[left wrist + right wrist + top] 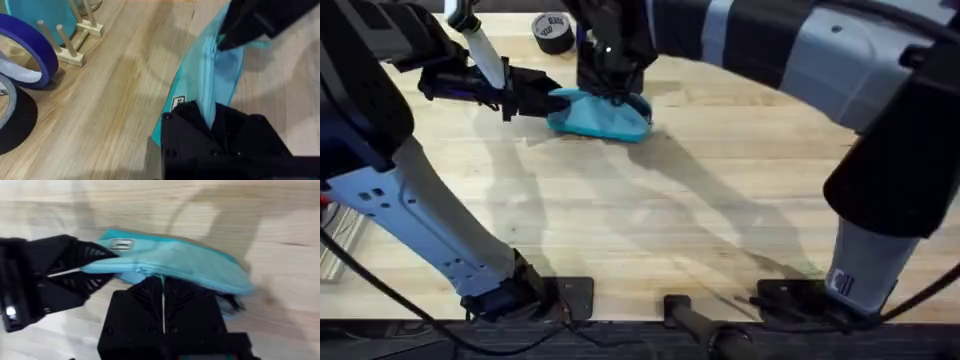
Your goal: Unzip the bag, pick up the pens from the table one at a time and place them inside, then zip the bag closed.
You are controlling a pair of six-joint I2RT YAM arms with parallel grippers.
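Note:
The light blue bag (605,118) lies on the table (720,210) at the far middle, zipper seam up. My left gripper (558,102) comes in from the left and is shut on the bag's left end (192,95). From above, my right gripper (612,92) has its black fingers (145,297) pressed together on the zipper line along the bag's top (175,260). In the right wrist view the left gripper (87,262) pinches the labelled end. In the left wrist view the right gripper (225,42) sits on the zipper farther along. The pens are out of view.
A black tape roll (553,32) lies behind the bag at the table's far edge. Behind the bag are a blue tape ring (30,47), a wooden peg rack (75,47) and a teal stand (35,12). Bare wood stretches in front of the bag.

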